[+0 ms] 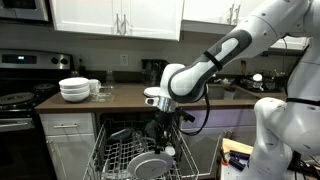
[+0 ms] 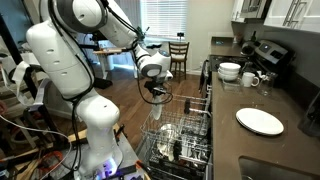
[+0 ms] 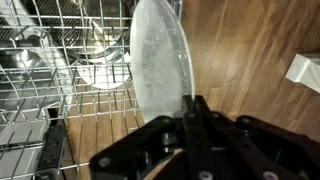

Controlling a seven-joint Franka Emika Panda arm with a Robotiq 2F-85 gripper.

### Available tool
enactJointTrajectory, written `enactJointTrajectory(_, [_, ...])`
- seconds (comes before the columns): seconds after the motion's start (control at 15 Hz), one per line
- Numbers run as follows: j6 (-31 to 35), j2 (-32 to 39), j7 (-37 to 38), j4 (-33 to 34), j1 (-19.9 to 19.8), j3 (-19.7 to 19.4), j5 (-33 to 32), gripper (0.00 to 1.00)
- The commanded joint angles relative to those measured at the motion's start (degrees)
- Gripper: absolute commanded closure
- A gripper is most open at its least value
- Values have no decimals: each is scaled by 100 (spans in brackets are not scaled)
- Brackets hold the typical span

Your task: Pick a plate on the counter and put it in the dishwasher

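Arm point(image 1: 215, 55) reaches down from above the bench point(image 1: 120, 97), wrist pointing downward over the dishwasher's wire rack point(image 2: 180, 135), gripper point(image 3: 192, 108) clamped on the rim of the white plate point(image 3: 160, 60), which stands on edge above the prongs; other rack contents indistinct.

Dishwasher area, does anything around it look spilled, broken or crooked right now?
Nothing stands out. The gripper holds the plate upright on its edge over the open dishwasher, as it would need to stand to go in. No spills or damage are visible.
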Motion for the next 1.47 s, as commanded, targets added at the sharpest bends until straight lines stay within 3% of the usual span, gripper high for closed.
enactJointTrajectory(0.0, [17, 157, -564, 149, -164, 21, 384, 98])
enactJointTrajectory(1.4, [-59, 1151, -1453, 729, -942, 366, 463, 98])
